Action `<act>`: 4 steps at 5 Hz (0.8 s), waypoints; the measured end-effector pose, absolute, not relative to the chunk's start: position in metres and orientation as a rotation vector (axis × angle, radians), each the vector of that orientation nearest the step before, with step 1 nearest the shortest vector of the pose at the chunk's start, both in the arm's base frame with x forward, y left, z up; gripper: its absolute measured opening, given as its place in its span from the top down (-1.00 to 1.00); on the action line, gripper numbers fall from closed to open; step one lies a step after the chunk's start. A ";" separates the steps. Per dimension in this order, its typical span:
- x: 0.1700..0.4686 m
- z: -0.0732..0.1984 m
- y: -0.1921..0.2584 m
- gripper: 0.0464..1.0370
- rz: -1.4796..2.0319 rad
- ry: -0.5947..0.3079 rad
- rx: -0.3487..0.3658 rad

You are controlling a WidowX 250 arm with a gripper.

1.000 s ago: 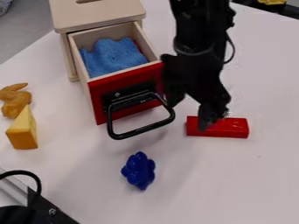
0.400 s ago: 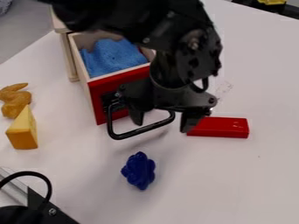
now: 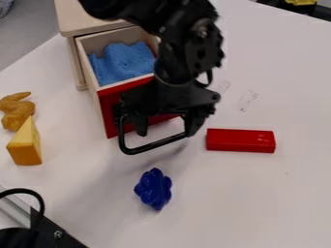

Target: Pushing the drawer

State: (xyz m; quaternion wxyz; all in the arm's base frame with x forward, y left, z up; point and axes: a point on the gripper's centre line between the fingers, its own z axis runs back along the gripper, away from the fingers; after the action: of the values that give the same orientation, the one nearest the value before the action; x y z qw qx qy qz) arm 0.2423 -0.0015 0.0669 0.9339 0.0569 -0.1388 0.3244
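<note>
1 wooden cab. (image 3: 84,19) is being counted, w/ 1 drawer (image 3: 106,114) and 1 blk handle (image 3: 158,145). In the drawer, 1 blue soft pc. (image 3: 119,63) is being tallied. On the 1 white tabletop (image 3: 259,198), 4 small loose objs. are being noted: 1 red block (image 3: 240,140), 1 dk-blue lobed pc. (image 3: 154,189), 1 yel. wedge (image 3: 26,145) & 1 org.-brn fig. (image 3: 17,114). 1 blk cable (image 3: 40,198) is also being listed.

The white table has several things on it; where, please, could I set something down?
In the view, the table is bare below the red block and right of the blue piece, and between that piece and the yellow wedge. It is crowded around the drawer handle, where the gripper hangs.
</note>
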 end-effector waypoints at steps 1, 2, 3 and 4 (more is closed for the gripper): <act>0.246 0.059 0.016 -0.92 0.730 -0.262 0.084; 0.253 0.056 0.023 -0.92 0.757 -0.257 0.071; 0.267 0.057 0.022 -0.92 0.770 -0.248 0.058; 0.277 0.061 0.021 -0.92 0.775 -0.259 0.042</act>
State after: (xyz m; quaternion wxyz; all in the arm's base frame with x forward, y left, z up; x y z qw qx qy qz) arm 0.2765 0.0213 0.0612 0.9175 0.0203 -0.1261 0.3767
